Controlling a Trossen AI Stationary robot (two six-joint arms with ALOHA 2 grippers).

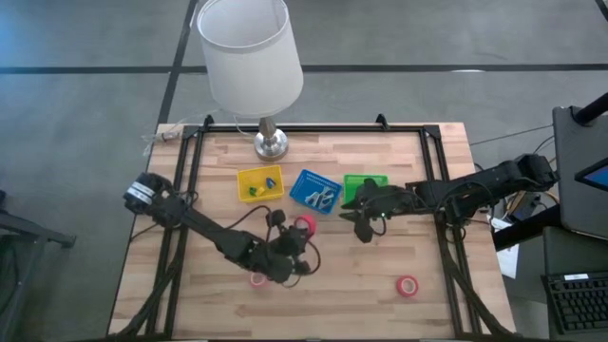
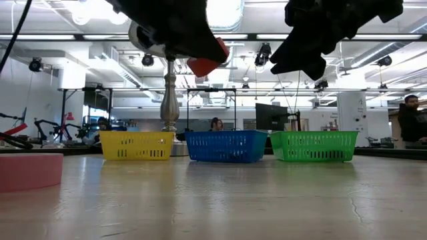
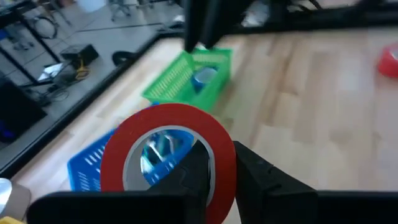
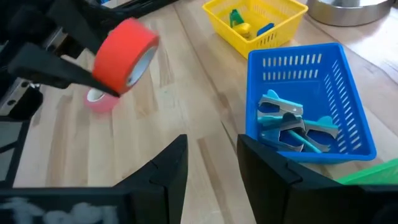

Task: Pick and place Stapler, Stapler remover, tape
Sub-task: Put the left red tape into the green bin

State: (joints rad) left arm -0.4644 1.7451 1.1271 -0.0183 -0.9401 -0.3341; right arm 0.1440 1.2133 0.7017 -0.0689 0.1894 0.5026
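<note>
Three baskets in a row mid-desk: yellow (image 1: pixel 259 183), blue (image 1: pixel 315 190), green (image 1: pixel 365 186). Lamp (image 1: pixel 270 142) behind them. Right pincer (image 1: pixel 365 228) hangs just in front of green basket. Bare desk (image 1: pixel 361 285) wide open along front, apart from two tape rolls (image 1: pixel 408 286).

wooden table (image 1: pixel 380 304), lamp (image 1: pixel 270 142), yellow tray (image 1: pixel 260 182), blue tray (image 1: pixel 314 190), green tray (image 1: pixel 366 182), three red tape rolls (image 1: pixel 408 286)
</note>
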